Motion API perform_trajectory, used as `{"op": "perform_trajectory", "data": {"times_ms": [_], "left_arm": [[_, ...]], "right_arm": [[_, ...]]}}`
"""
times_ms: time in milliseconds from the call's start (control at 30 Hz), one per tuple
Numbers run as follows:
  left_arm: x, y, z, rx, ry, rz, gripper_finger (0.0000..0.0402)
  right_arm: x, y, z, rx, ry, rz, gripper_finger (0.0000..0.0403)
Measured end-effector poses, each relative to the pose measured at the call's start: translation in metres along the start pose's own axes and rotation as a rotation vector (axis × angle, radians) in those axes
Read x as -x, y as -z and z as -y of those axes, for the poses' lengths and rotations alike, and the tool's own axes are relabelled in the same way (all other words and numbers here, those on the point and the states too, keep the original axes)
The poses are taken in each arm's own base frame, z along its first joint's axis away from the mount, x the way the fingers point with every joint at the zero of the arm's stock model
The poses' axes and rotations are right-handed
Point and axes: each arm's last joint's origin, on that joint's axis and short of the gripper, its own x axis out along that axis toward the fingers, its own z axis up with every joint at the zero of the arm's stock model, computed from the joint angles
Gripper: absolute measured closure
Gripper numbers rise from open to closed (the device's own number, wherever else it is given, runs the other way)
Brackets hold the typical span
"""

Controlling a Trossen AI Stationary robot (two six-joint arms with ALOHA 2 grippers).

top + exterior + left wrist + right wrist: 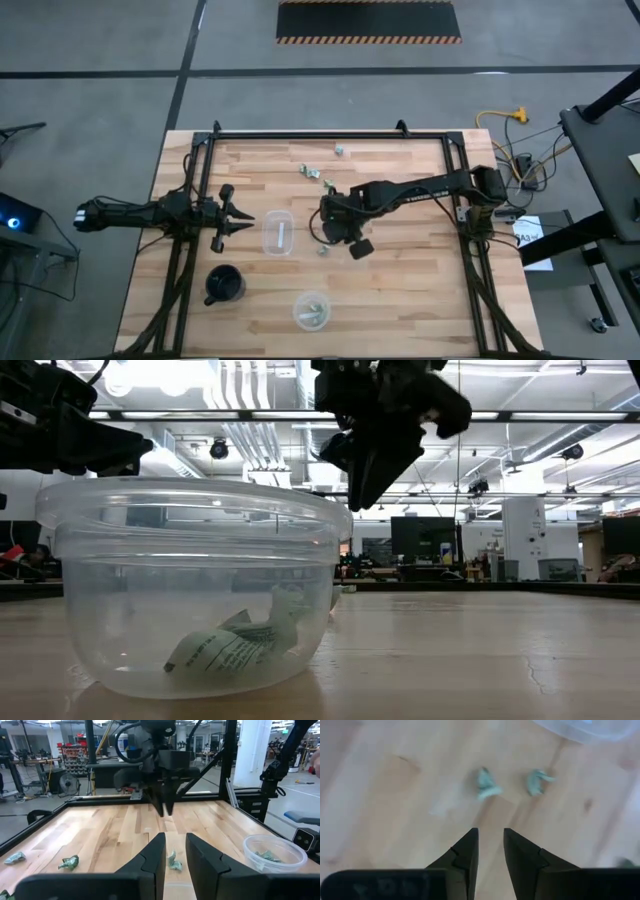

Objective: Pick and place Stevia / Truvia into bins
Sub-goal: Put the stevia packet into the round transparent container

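The right gripper (490,842) hangs above the bare wood near the middle of the table with its jaws drawn narrow, a slim gap between them and nothing in it; two crumpled green-white Stevia packets (487,784) lie on the boards just ahead of the fingertips, apart from each other and untouched. More loose packets (311,172) sit toward the far edge of the table, and one small packet lies just left of this gripper's head. To its left stands the squarish clear bin (278,232), with something pale inside, and near the front edge the round clear bin (190,585) already holds a few crumpled packets. The left gripper (243,218) waits at the left side of the table, pointing at the squarish bin, its jaws also narrow and empty. The black mug (224,284) stands near the front left. From here the risk, as I judge it, is that such narrow jaws come down on a flat, crumpled packet and only push it along the wood, or pinch a corner that slips out over the bin. Faint print shows on a packet inside the round bin, but none of it can be read.
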Motion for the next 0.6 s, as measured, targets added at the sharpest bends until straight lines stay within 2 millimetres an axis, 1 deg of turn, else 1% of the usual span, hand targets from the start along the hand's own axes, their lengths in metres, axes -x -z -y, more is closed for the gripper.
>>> {"op": "perform_trajectory", "data": {"times_ms": [133,200,300,433,500,600], "left_arm": [[0.000,0.000,0.000,0.000,0.000,0.000,0.0344],[0.000,0.000,0.000,0.000,0.000,-0.002,0.0344],[0.000,0.000,0.000,0.000,0.000,-0.001,0.0344],[0.000,0.000,0.000,0.000,0.000,-0.002,0.0344],[0.000,0.000,0.000,0.000,0.000,-0.002,0.0344],[0.000,0.000,0.000,0.000,0.000,-0.002,0.0344]], "right_arm": [[0.002,-0.002,0.004,0.011,0.035,0.003,0.0324],[0.000,-0.008,0.008,0.011,0.062,-0.016,0.0322],[-0.012,-0.016,0.013,0.012,0.043,-0.142,0.0318],[-0.034,-0.036,0.021,0.042,-0.037,-0.235,0.0313],[-0.041,-0.043,0.021,0.058,-0.099,-0.257,0.0312],[-0.044,-0.052,0.023,0.066,-0.140,-0.247,0.0313]]}}
